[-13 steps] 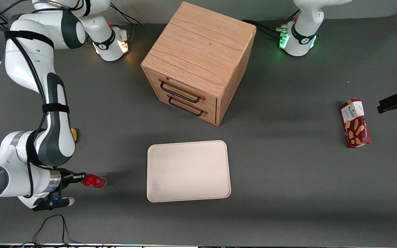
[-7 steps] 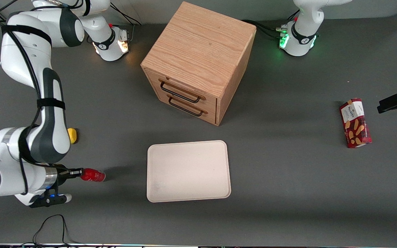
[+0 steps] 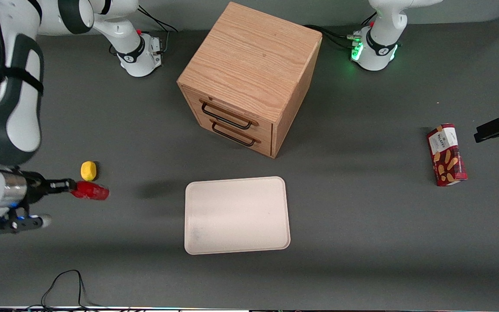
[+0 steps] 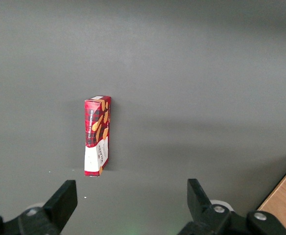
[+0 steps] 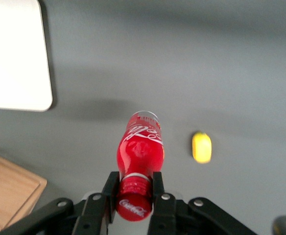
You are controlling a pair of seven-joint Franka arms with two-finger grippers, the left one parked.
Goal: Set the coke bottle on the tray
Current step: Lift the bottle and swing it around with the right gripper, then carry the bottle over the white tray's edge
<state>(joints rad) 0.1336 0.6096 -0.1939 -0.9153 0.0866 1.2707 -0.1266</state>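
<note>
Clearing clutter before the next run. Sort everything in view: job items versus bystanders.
Job: coke bottle, held at its neck by the gripper above the table; tray, nothing on it.

Bystanders: lemon, cabinet, biscuit box.

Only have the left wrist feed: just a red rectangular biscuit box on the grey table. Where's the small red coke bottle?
Observer: The small glossy red coke bottle is clamped by its cap in the right arm's gripper, toward the working arm's end of the table.
Operator: On the tray yet?
Observer: No. The flat cream-white rectangular tray sits in front of the cabinet's drawers, and the bottle is well apart from it.
Operator: Anything close to the bottle?
Observer: A small yellow lemon-like fruit lies on the table just beside it.
</note>
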